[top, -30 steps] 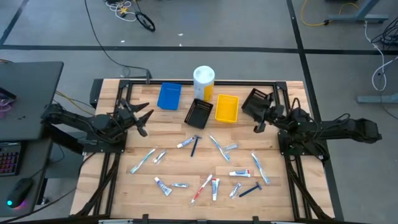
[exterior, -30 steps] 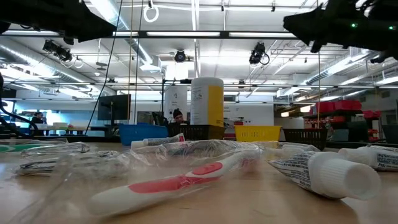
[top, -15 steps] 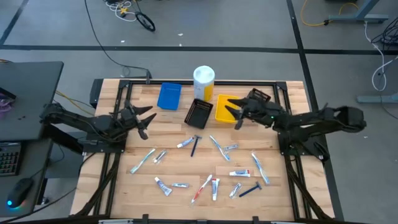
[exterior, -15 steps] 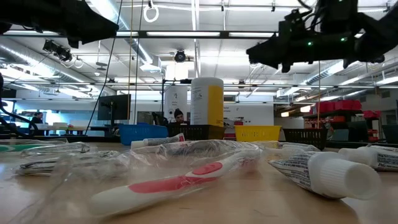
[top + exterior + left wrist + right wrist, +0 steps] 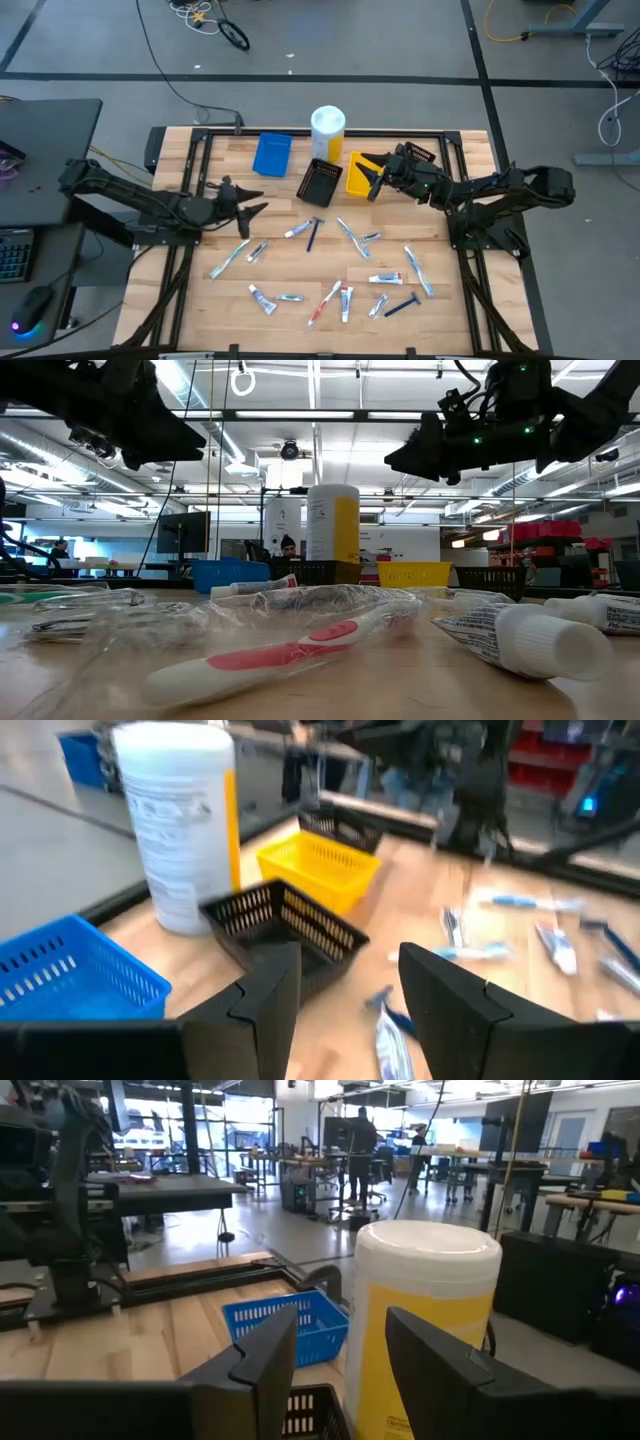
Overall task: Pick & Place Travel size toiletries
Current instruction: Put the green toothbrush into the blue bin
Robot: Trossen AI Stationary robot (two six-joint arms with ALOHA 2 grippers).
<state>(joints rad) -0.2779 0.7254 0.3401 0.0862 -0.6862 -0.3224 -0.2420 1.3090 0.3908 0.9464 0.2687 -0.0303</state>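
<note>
Right gripper (image 5: 372,180) now out over the yellow plastic bin (image 5: 364,174), swung in from beside the black mesh bin at the table's right rear corner (image 5: 413,160). Left gripper (image 5: 248,203) extended inward over bare wood, closer to the scattered toiletries. Fingers apart on both.

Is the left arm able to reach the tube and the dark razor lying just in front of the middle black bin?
Probably yes. The left claw is open and empty above bare wood, and nothing lies between it and the tube or the razor. The black bin stands behind them, out of the way.
</note>
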